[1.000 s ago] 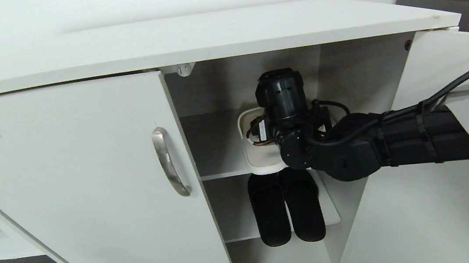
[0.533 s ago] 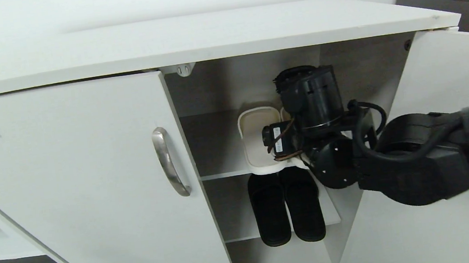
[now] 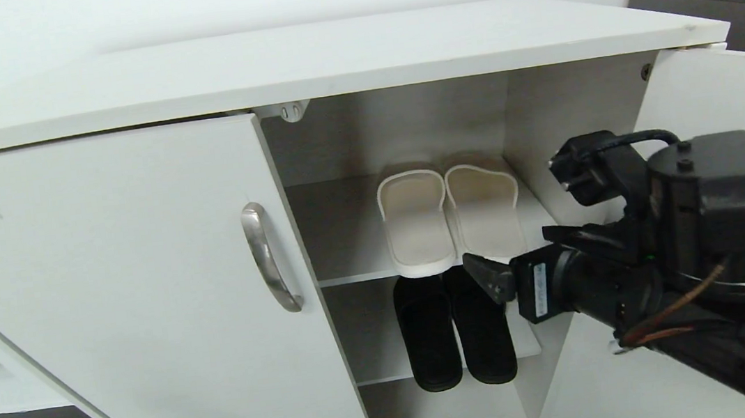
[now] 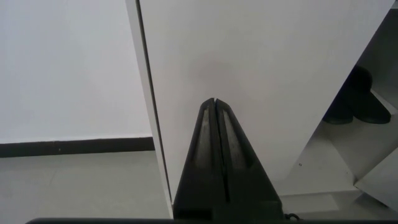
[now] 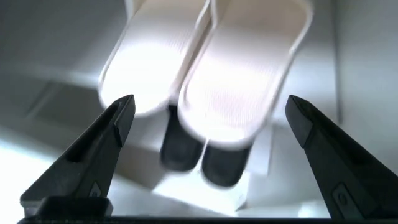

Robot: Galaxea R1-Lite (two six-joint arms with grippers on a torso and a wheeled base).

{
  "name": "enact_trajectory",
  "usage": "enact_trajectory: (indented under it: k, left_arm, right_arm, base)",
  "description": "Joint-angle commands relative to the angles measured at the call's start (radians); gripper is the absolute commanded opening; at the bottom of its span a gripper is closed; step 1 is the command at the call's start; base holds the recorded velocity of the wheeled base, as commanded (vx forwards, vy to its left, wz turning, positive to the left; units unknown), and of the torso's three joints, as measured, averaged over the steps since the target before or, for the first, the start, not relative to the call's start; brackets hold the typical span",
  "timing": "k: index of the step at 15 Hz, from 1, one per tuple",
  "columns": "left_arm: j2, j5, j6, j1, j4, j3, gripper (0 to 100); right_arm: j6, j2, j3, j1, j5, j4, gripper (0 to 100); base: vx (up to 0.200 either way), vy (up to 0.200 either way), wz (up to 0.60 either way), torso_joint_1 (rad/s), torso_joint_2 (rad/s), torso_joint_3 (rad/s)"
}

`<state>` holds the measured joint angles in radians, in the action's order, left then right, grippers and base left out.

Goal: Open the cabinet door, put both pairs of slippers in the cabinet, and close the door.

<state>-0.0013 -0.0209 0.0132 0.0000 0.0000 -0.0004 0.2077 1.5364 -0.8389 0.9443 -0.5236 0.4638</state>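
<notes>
Found cabinet (image 3: 327, 53) with right door (image 3: 703, 94) open, left door (image 3: 107, 281) shut | Saw white slippers (image 3: 451, 217) side by side on upper shelf (image 3: 339, 227), black slippers (image 3: 455, 329) paired on lower shelf (image 3: 366, 336) | Caught right claw (image 5: 210, 102) spread wide, empty, just outside cabinet, facing both pairs | Noted left claw (image 4: 214, 106) pressed closed before left door

Right jaws backed away from white slippers (image 3: 416, 225).
</notes>
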Motion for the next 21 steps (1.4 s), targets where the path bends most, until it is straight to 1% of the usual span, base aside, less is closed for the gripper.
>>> enact_trajectory:
  k: [1,3,4,7,16,21]
  left_arm:
    - [0.001,-0.001,0.001,0.0,0.0,-0.001,0]
    - [0.001,-0.001,-0.001,0.0,0.0,0.0,0]
    - [0.001,-0.001,-0.001,0.0,0.0,0.0,0]
    - [0.001,-0.001,-0.001,0.0,0.0,0.0,0]
    - [0.001,-0.001,-0.001,0.0,0.0,0.0,0]
    - [0.001,-0.001,-0.001,0.0,0.0,0.0,0]
  right_arm:
    - [-0.002,-0.064,0.123,0.018,0.042,0.076,100]
    - [0.001,-0.044,0.162,0.03,0.045,0.125,100]
    - [0.001,-0.028,0.169,0.03,0.051,0.141,0]
    - [-0.001,0.005,0.162,0.03,0.053,0.17,0]
    - [0.001,0.03,0.175,0.064,0.045,0.174,0]
    - [0.001,0.053,0.185,0.068,0.043,0.176,0]
  base:
    - [0.0,0.0,0.0,0.0,0.0,0.0]
    - [0.0,0.0,0.0,0.0,0.0,0.0]
    - [0.0,0.0,0.0,0.0,0.0,0.0]
    - [0.0,0.0,0.0,0.0,0.0,0.0]
    - [0.0,0.0,0.0,0.0,0.0,0.0]
    - [-0.2,0.0,0.0,0.002,0.0,0.001]
